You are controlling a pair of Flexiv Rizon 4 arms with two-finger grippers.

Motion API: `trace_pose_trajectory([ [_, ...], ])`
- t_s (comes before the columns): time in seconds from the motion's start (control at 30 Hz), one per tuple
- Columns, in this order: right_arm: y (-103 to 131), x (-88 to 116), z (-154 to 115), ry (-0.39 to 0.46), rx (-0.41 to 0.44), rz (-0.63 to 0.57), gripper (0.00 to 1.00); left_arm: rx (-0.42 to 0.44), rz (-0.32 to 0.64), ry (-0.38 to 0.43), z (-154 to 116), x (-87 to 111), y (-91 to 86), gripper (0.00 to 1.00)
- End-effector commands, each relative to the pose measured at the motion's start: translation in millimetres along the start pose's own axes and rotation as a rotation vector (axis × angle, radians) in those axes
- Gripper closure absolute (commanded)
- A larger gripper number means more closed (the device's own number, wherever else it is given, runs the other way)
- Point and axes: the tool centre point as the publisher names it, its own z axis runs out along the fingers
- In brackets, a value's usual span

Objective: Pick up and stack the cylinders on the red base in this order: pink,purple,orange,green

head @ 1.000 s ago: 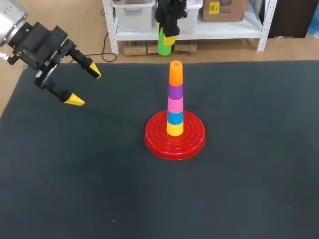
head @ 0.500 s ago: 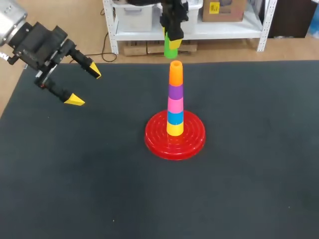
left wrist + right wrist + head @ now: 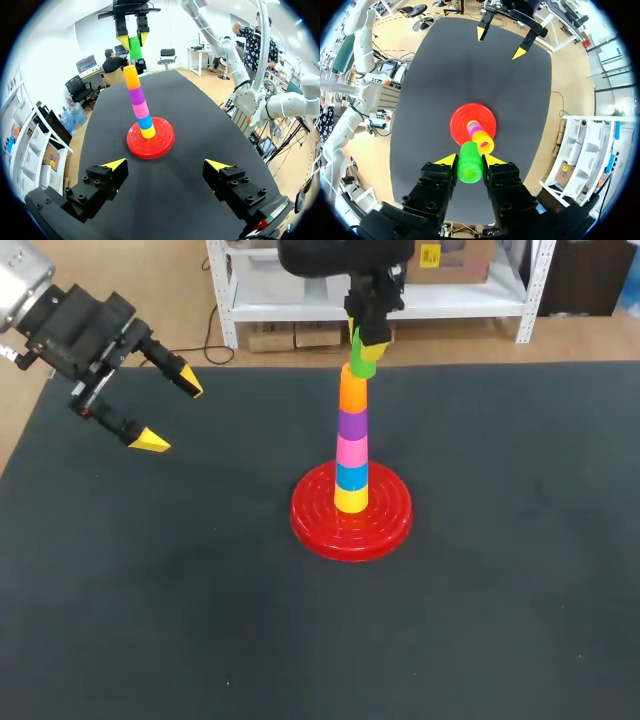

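Pink [image 3: 351, 451], purple [image 3: 351, 425], orange [image 3: 352, 390] cylinders seated on red base [image 3: 302, 522]. Green cylinder [image 3: 470, 167], clamped in right jaws, hovers at orange's one o'clock; unplaced. Left jaws apart.

no readable print

no text, number, label or sign can be read on the red base [image 3: 312, 518], the stacked cylinders [image 3: 351, 435], the green cylinder [image 3: 470, 169] or the dark table [image 3: 200, 590]. the left gripper [image 3: 171, 412] and the right gripper [image 3: 470, 161] carry no marking that can be made out either.
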Motion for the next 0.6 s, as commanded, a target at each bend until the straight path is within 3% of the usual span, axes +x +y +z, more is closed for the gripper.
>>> trace_pose_trajectory([
  [0.03, -0.3, 2.7, 4.4, -0.009, 0.009, 0.006, 1.0, -0.003, 0.002, 0.0, 0.7, 0.5, -0.7, 0.0],
  [0.6, -17.4, -0.7, 11.2, -0.017, 0.022, 0.028, 1.0, -0.003, 0.002, 0.0, 0.7, 0.5, -0.7, 0.0],
])
